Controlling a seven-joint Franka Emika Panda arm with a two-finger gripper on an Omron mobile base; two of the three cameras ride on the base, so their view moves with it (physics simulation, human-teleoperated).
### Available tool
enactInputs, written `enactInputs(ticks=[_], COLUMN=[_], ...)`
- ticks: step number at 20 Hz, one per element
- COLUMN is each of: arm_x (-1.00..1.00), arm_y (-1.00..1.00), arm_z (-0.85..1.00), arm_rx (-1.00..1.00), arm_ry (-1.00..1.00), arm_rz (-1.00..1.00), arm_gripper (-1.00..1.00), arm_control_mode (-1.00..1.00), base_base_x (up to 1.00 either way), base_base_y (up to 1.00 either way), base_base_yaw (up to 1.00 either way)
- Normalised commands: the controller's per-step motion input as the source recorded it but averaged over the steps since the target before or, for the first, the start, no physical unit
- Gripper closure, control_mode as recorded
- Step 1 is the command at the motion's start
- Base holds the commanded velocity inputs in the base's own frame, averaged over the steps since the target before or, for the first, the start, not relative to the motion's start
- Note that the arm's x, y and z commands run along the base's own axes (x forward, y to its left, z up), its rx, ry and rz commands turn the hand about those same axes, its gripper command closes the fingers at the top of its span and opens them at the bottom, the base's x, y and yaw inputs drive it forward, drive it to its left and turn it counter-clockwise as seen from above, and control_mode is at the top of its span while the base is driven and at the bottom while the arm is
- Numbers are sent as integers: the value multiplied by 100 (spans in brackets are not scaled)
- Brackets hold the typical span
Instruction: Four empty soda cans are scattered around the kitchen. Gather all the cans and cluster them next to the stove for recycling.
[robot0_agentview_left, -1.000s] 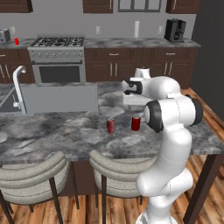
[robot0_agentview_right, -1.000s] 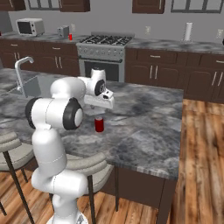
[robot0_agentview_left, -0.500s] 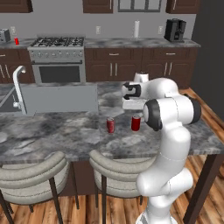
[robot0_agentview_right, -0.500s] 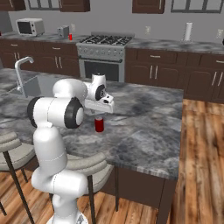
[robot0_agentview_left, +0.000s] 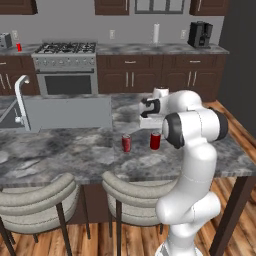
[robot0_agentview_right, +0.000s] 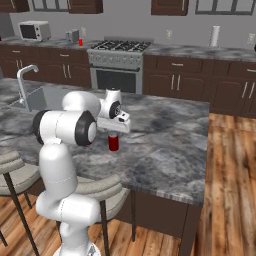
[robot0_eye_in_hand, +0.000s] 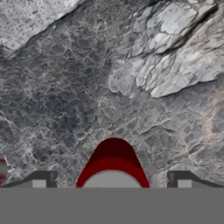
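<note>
The tool (robot0_eye_in_hand: 112, 181) is hanging wide open directly over one red can (robot0_agentview_left: 155, 140) on the counter (robot0_agentview_left: 65, 150), jaws straddling it, likely lining up a top grasp. A second can (robot0_agentview_left: 126, 143) is standing just beside, and the stove (robot0_agentview_left: 66, 67) is waiting well apart behind.

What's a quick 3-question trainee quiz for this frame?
1. True or false: the gripper is shut on a soda can.
2. How many soda cans stand on the island counter? A one, B two, C four.
3. In the left base view, which appliance stands beside the soda can on the back counter, left of the stove?
Key: 1 false: it is open, poised over the right can. 2 B: the left can stands beside it. 3 the toaster, next to the far can.
</note>
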Motion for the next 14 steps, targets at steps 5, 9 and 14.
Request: enactInputs(ticks=[5,9,14], arm_x=[0,0,0], arm_y=[0,0,0], arm_z=[-27,-33,-9], arm_rx=[0,0,0], arm_ry=[1,0,0], arm_rz=[0,1,0], arm_gripper=[-100,-100,-100], arm_control_mode=[-100,-100,-100], base_base_x=[0,0,0], base_base_y=[0,0,0], base_base_yaw=[0,0,0])
